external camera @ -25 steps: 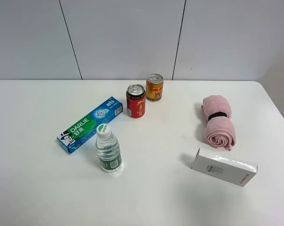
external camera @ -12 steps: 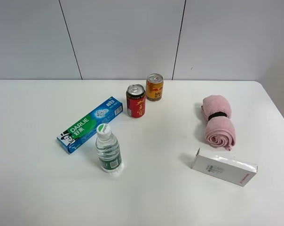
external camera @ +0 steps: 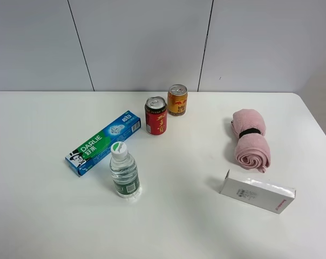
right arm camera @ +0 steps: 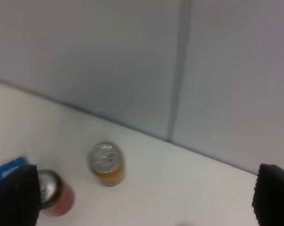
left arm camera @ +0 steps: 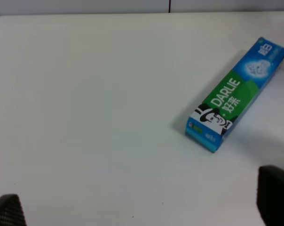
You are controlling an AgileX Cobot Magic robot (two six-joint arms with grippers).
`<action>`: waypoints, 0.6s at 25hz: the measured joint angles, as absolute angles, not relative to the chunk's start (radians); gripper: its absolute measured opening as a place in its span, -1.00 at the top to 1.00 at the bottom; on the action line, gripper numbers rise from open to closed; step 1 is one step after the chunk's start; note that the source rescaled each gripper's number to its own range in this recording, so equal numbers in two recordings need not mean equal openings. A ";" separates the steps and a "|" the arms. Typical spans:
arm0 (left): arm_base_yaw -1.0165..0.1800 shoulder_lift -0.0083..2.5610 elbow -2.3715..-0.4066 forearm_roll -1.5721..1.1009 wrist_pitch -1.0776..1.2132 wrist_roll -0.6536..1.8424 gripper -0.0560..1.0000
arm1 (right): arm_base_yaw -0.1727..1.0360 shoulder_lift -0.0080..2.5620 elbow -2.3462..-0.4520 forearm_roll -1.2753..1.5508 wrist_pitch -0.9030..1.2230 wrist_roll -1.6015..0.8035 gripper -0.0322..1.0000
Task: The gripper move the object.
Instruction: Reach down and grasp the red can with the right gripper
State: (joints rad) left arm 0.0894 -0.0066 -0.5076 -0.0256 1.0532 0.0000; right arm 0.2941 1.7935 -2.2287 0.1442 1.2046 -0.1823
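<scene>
Nothing on the bench (external camera: pixel 39 216) has shifted over the last second. The red can (external camera: pixel 156 116) stands upright where it was, toward the far edge and about midway along it, so the move has not begun. No arm shows in the high view.

The right gripper (right arm camera: pixel 143 195) is spread wide and holds nothing. Its camera looks toward the red can (right arm camera: pixel 55 193) from a way off. The left gripper (left arm camera: pixel 141 202) is also wide open and empty, over bare bench near the toothpaste box (left arm camera: pixel 236 96).

The yellow can (external camera: pixel 177 100) sits just beside the red one on its far right side, and the toothpaste box (external camera: pixel 103 143) ends near its left. The water bottle (external camera: pixel 123 170) stands nearer the front edge. Open room lies to the can's right, before the pink towel (external camera: pixel 250 139), and forward through the middle, left of the white box (external camera: pixel 257 191).
</scene>
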 joint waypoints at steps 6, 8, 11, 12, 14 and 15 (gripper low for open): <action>0.089 -0.007 -0.508 -0.026 1.053 0.000 -1.00 | 0.485 2.036 -2.239 0.053 1.219 -0.187 -1.00; 0.089 -0.007 -0.508 -0.026 1.053 0.000 -1.00 | 0.540 2.103 -2.239 0.030 1.220 -0.187 -1.00; 0.089 -0.007 -0.508 -0.026 1.053 0.000 -1.00 | 0.614 2.177 -2.239 -0.011 1.220 -0.187 -1.00; 0.089 -0.007 -0.508 -0.026 1.053 0.000 -1.00 | 0.635 2.194 -2.239 -0.025 1.220 -0.186 -1.00; 0.089 -0.007 -0.508 -0.026 1.053 0.000 -1.00 | 0.665 2.226 -2.239 -0.043 1.220 -0.179 -1.00; 0.089 -0.007 -0.508 -0.026 1.053 0.000 -1.00 | 0.675 2.238 -2.239 -0.048 1.219 -0.178 -1.00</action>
